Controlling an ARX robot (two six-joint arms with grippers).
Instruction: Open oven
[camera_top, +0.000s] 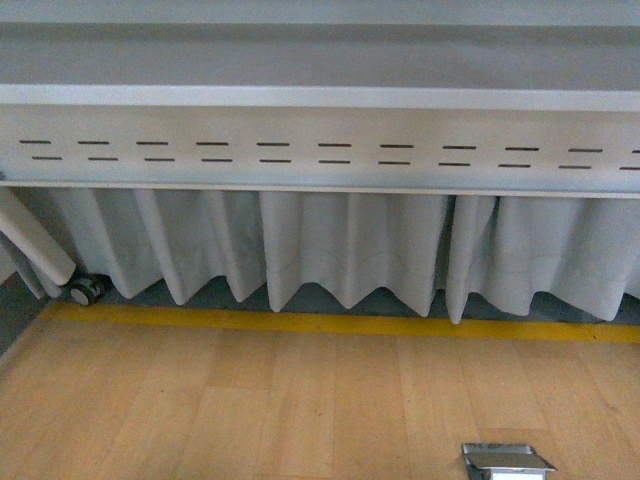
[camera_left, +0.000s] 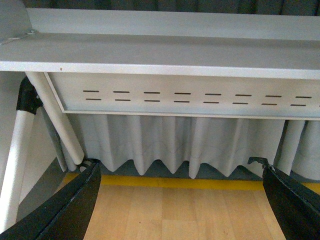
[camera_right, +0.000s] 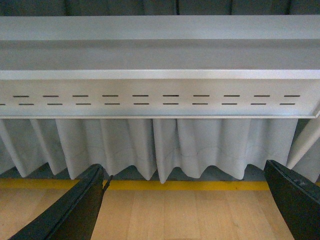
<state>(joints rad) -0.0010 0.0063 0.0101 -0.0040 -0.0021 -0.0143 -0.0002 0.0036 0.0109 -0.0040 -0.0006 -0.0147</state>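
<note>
Front view: you are looking low, at the front edge of a grey-white surface (camera_top: 320, 97) and the slotted panel (camera_top: 320, 150) fixed beneath it. The oven shows in none of your three views, so its position cannot be reported from here.

Below the panel hangs a pleated pale curtain (camera_top: 350, 250), its hem ending just above a yellow line (camera_top: 300, 322) on the wooden floor (camera_top: 250, 410). At the far left a white leg (camera_top: 35, 235) slants down, with a caster wheel (camera_top: 87, 290) at the curtain's foot beside it. Near the lower right edge a metal floor plate (camera_top: 505, 460) is set into the wood. What is under it cannot be told.

Left wrist view: your left hand (camera_left: 175, 165) stands wide, its two black fingers (camera_left: 65, 205) well apart and holding nothing. Beyond them are the same panel and curtain. A white tube with a black joint (camera_left: 27, 97) stands at the surface's corner.

Right wrist view: your right hand (camera_right: 184, 167) is likewise spread wide and empty, its dark fingers (camera_right: 75, 210) framing the curtain and the yellow line. The surface's edge and panel fill the view ahead of both hands.
</note>
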